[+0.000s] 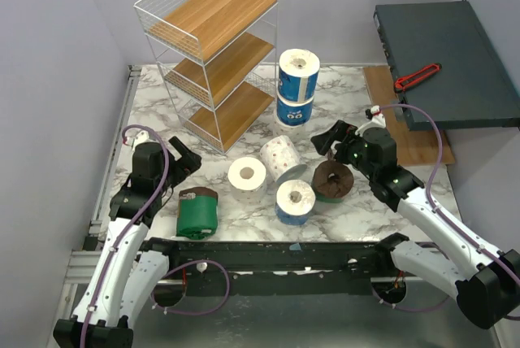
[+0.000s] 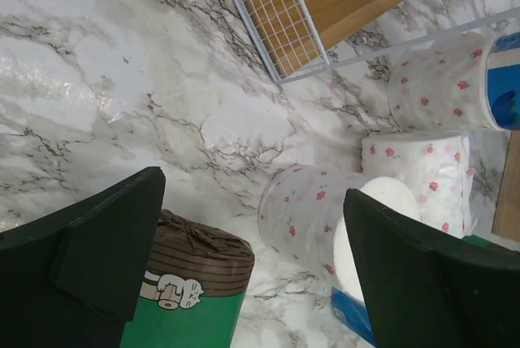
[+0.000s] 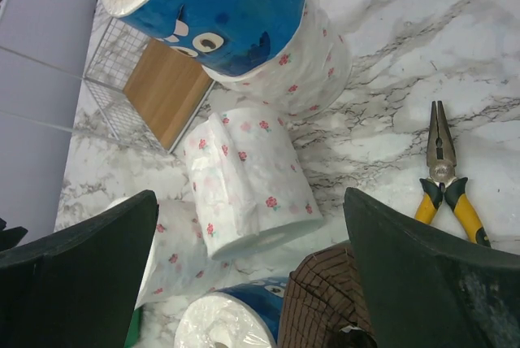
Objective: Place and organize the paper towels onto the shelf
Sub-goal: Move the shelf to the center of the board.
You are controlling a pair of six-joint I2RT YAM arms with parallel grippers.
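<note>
Marble table [image 1: 162, 108], left gripper [image 2: 244, 271] and right gripper [image 3: 252, 271] wide open, empty.

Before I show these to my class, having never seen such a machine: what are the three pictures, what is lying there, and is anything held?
Two robot arms sit at a marble table's near edge. The overhead picture shows both; the others come from a camera on each wrist, the dark shapes being its own fingers. The left gripper and right gripper are open and hold nothing. Paper towel rolls lie between them: a blue stack, flowered white ones, a green one, and a brown-ended one. The wire shelf behind is empty. Yellow-handled pliers lie nearby.
</note>
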